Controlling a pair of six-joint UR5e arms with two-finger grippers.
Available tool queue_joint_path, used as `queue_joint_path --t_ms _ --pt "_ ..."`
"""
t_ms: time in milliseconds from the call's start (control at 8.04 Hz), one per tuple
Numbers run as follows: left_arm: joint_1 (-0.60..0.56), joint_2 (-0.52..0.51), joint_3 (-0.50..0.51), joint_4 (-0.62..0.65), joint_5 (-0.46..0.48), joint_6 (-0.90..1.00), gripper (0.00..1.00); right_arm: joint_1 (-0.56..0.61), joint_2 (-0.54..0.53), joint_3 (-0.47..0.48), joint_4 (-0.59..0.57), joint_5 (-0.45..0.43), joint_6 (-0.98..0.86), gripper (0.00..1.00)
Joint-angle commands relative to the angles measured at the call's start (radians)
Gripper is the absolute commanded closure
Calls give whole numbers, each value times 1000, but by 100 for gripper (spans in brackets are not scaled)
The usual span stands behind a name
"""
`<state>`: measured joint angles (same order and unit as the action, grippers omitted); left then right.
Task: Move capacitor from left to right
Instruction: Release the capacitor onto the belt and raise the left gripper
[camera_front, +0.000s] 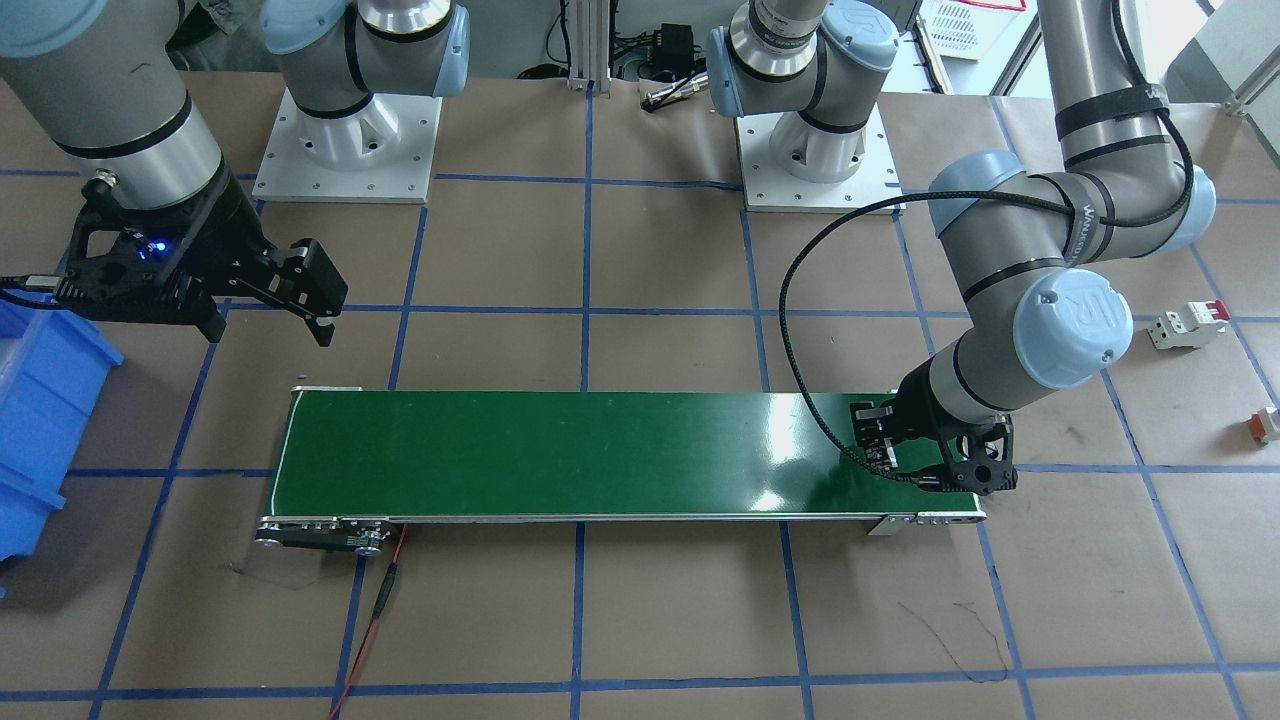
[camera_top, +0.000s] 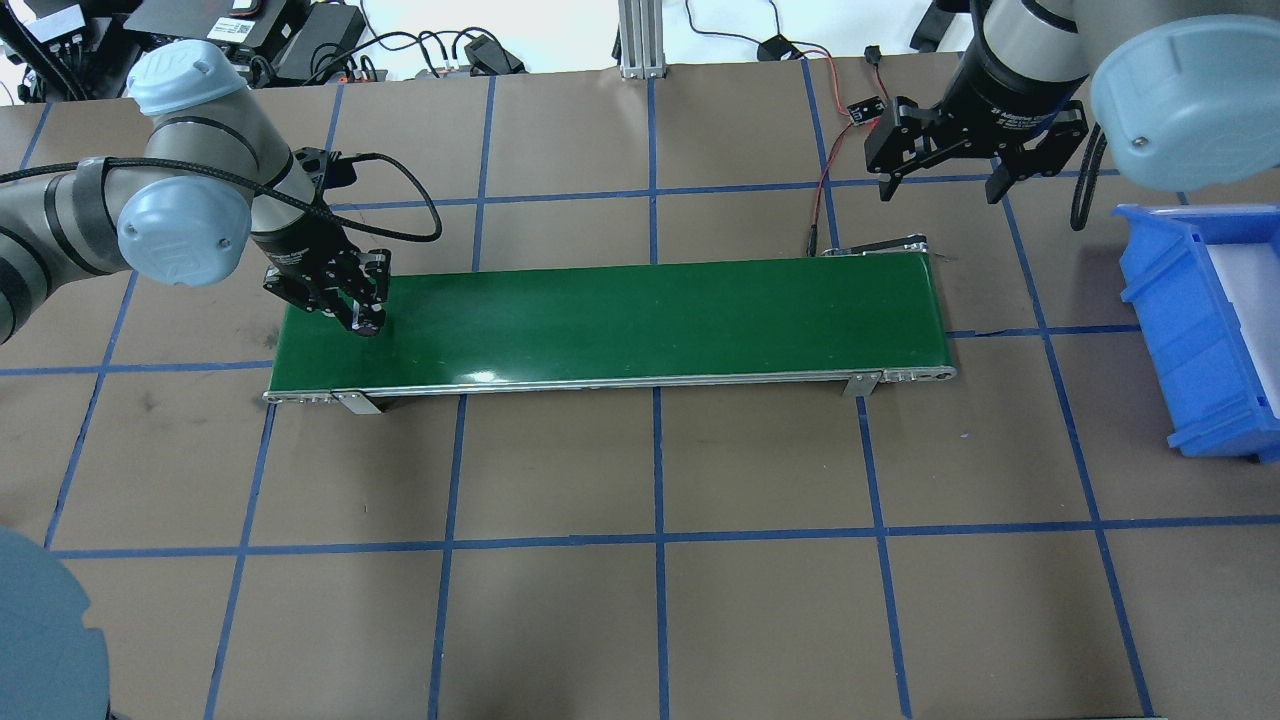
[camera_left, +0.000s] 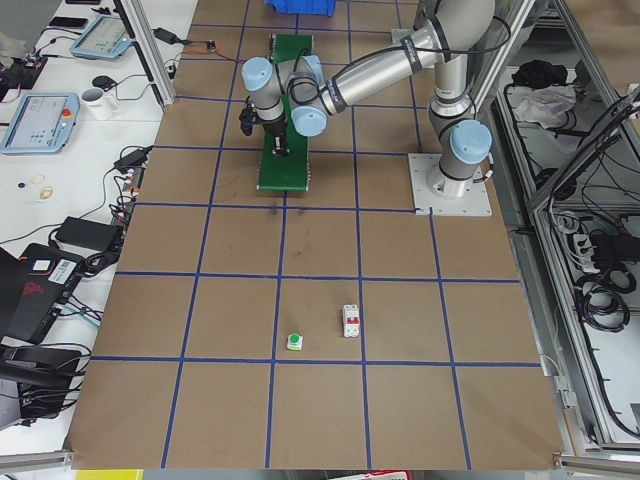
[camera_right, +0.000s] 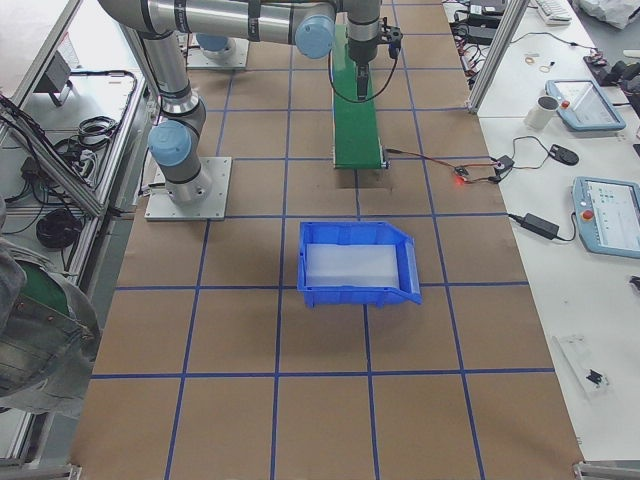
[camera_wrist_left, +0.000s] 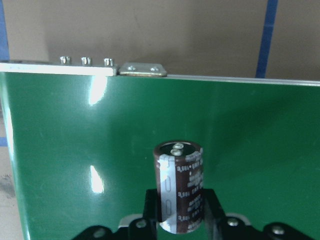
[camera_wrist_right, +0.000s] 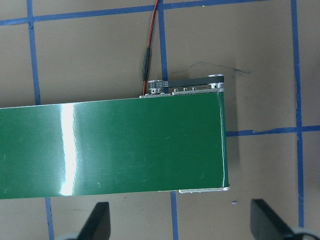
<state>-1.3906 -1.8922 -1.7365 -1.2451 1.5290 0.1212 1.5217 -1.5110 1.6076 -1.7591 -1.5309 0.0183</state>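
Note:
The capacitor (camera_wrist_left: 179, 187) is a stubby dark cylinder with a silvery stripe and two terminals on its end face. My left gripper (camera_wrist_left: 179, 202) is shut on it, with a finger on each side. The left gripper (camera_top: 365, 318) holds it over the left end of the green conveyor belt (camera_top: 640, 315), which also shows in the front-facing view (camera_front: 890, 450). I cannot tell whether the capacitor touches the belt. My right gripper (camera_top: 940, 185) is open and empty, hovering beyond the belt's right end; in its wrist view (camera_wrist_right: 182, 222) the fingers stand wide apart.
A blue bin (camera_top: 1200, 330) stands on the table right of the belt's right end. A white block with a red switch (camera_front: 1188, 325) and a tiny orange-and-white part (camera_front: 1268, 423) lie on the table out beyond the belt's left end. A red wire (camera_front: 375, 620) runs from the belt's right end.

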Motion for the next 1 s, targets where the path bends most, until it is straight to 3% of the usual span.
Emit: queue_joint_path --t_ms 0,124,373,622,871 --pt "-2 -2 -1 6 0 1 38 0 0 0 0 0 0 0" --pt "-2 -2 -1 4 0 1 19 0 0 0 1 0 0 0" --pt "-4 -1 2 -13 34 1 1 0 0 0 1 2 0 0" --pt "-2 62 17 -118 65 5 0 0 2 0 3 8 -3 0" --pt "15 105 92 -134 175 8 0 0 2 2 7 6 -3 0"
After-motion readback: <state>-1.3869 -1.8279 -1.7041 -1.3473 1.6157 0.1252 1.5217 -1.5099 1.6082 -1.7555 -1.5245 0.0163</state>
